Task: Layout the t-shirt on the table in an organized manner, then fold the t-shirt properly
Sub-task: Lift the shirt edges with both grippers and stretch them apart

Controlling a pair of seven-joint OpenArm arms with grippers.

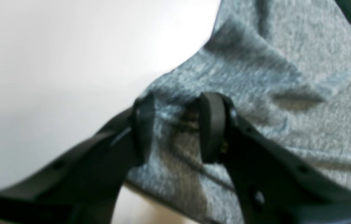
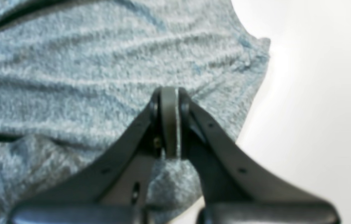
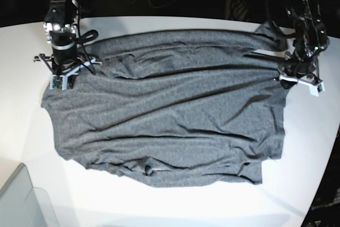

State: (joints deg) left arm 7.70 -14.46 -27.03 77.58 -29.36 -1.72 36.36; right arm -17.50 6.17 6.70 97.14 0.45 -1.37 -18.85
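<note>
Two arms are being shown at the far corners of the t-shirt (image 3: 164, 115), which is being spread wrinkled across most of the white desk (image 3: 297, 174), its near hem lying closest to the camera beside a translucent bin corner (image 3: 21, 203). A bunched fold at one far edge is being straddled by the half-spread left gripper (image 1: 175, 127). At the opposite far edge, cloth is being pinched by the tightly pressed-together right gripper (image 2: 169, 121).
</note>
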